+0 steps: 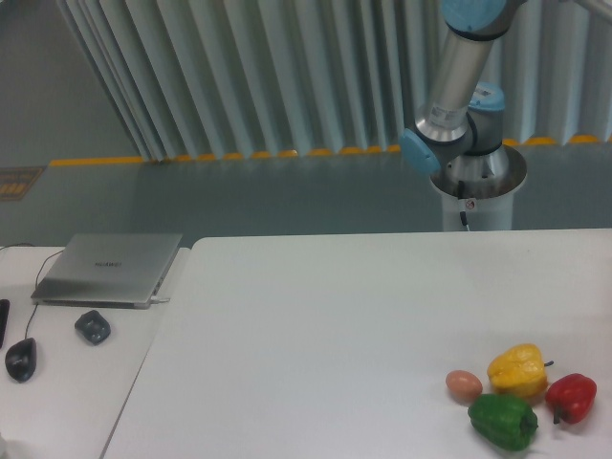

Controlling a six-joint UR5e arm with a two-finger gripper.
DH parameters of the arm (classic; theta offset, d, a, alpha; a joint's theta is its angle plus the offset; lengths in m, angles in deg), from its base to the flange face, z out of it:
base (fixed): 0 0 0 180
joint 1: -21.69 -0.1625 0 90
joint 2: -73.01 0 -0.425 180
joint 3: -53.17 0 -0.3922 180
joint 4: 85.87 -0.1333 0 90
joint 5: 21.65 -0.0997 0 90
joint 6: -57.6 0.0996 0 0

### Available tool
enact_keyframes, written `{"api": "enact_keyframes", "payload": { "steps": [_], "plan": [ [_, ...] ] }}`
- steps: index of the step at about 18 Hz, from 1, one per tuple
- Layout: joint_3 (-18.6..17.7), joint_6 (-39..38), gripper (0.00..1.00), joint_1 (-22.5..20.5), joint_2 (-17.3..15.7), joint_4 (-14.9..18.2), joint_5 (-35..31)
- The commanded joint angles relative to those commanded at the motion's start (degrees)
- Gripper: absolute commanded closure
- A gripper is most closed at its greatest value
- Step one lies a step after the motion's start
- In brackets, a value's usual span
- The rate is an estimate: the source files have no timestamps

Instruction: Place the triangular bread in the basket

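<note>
The triangular bread is out of view, and no basket shows in the frame. The gripper is out of view too: only the arm's base point(475, 172) and lower links point(457, 76) show behind the table's far edge at upper right, and the arm leaves the frame at the top.
On the white table point(335, 325), at front right, lie a small brown egg point(464, 385), a yellow bell pepper point(517, 371), a red pepper point(571, 397) and a green pepper point(503, 421). On the left side table sit a closed laptop point(107, 269) and two dark mice point(93, 327).
</note>
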State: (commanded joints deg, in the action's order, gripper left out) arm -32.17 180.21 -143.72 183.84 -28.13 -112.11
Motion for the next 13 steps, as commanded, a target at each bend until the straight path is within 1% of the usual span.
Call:
{"api": "enact_keyframes", "payload": {
  "steps": [2, 5, 7, 8, 10, 13],
  "plan": [
    [0.09, -0.09, 0.00, 0.00, -0.35, 0.70, 1.68],
    [0.09, -0.44, 0.00, 1.49, -0.88, 1.06, 1.34],
    [0.26, -2.97, 0.00, 2.19, -1.05, 1.06, 1.24],
    [0.26, -4.90, 0.00, 3.15, -1.32, 1.32, 1.33],
    [0.26, -5.97, 0.00, 6.05, -2.20, 4.38, 1.42],
    [-0.17, -10.79, 0.00, 8.96, -2.90, 4.92, 1.33]
  ]
}}
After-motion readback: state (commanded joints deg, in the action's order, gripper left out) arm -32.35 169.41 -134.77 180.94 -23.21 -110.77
